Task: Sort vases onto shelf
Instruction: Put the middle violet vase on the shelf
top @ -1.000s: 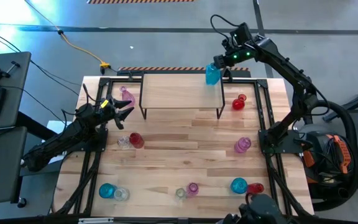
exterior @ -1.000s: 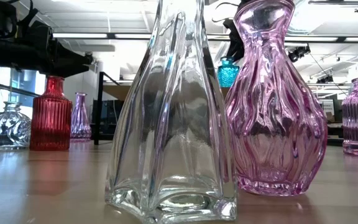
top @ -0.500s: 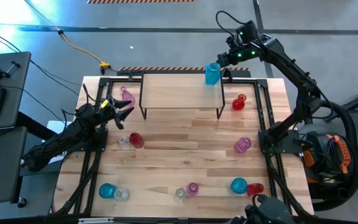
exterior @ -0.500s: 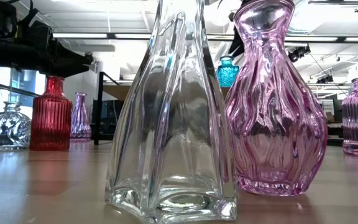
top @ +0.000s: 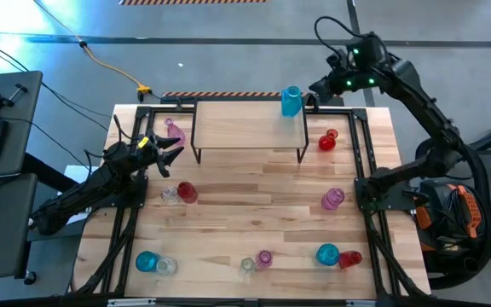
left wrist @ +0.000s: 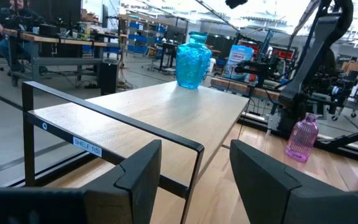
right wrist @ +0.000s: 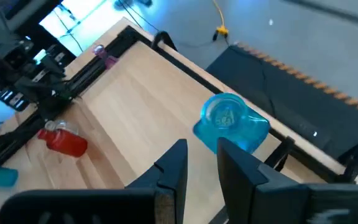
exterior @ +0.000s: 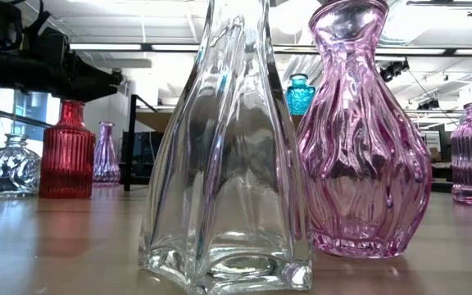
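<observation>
Big plank-topped wooden table (top: 254,217) carries everything; at its far edge, centred, sits the low light-wood shelf on thin black legs (top: 245,124). Two dark arms next: left arm lies along the table's left edge, left gripper (top: 170,150) just off the shelf's left end, fingers standing wide w/ nothing between them, clear gap in the left wrist view. Right arm reaches over the far right corner, right gripper (top: 316,88) raised just past the shelf's far right corner, fingers narrow, only a slim gap in the right wrist view, holding nothing. Teal blue bulbous glass vase (top: 291,101) stands upright on the shelf's far right corner, apart from that gripper. Rest of the vases are on the table: pink-purple vase (top: 174,130) by the shelf's left end, red vase (top: 327,140) by its right end, red ribbed vase (top: 186,192) beside a small clear one (top: 169,194) left of centre, pink-purple ribbed vase (top: 332,199) nr right edge. Along the near edge: teal vase (top: 147,261) w/ clear vase (top: 166,266), tall clear twisted vase (top: 247,265) beside pink fluted vase (top: 264,257), teal vase (top: 327,254) touching red vase (top: 350,257).
</observation>
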Available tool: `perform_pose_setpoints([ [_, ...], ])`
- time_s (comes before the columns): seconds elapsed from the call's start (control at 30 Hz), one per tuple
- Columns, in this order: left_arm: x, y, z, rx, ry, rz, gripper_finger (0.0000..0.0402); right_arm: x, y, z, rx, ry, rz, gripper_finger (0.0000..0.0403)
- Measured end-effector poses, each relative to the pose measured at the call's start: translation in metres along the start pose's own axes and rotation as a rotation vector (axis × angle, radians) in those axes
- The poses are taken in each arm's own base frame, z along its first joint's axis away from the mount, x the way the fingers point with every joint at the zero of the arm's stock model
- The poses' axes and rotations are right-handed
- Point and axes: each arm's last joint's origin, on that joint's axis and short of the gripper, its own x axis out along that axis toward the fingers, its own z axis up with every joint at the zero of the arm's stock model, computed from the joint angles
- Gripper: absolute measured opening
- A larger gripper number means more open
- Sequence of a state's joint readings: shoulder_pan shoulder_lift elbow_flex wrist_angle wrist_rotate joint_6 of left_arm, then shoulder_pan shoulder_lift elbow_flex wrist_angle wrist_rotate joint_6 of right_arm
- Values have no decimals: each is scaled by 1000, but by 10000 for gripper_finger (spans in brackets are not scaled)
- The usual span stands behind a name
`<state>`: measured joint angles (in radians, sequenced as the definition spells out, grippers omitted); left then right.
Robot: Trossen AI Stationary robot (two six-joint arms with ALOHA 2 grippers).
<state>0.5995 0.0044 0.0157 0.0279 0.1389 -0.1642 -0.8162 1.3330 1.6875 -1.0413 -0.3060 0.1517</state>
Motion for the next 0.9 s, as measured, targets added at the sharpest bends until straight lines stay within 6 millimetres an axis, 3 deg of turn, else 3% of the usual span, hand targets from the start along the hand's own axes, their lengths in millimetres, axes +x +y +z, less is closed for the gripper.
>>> perform_pose_setpoints([
  [0.17, 0, 0, 0, 0, 0, 0, 184, -16, 28, -17, -107, -94, -49, 67],
  [0.53, 0, 0, 0, 0, 0, 0, 184, -7, 37, -119, -47, -362, 174, 67],
  [0.7, 0, 0, 0, 0, 0, 0, 184, -7, 38, -152, 46, -348, 291, 67],
  [0.9, 0, 0, 0, 0, 0, 0, 184, -4, 46, -174, 155, -242, 405, 67],
])
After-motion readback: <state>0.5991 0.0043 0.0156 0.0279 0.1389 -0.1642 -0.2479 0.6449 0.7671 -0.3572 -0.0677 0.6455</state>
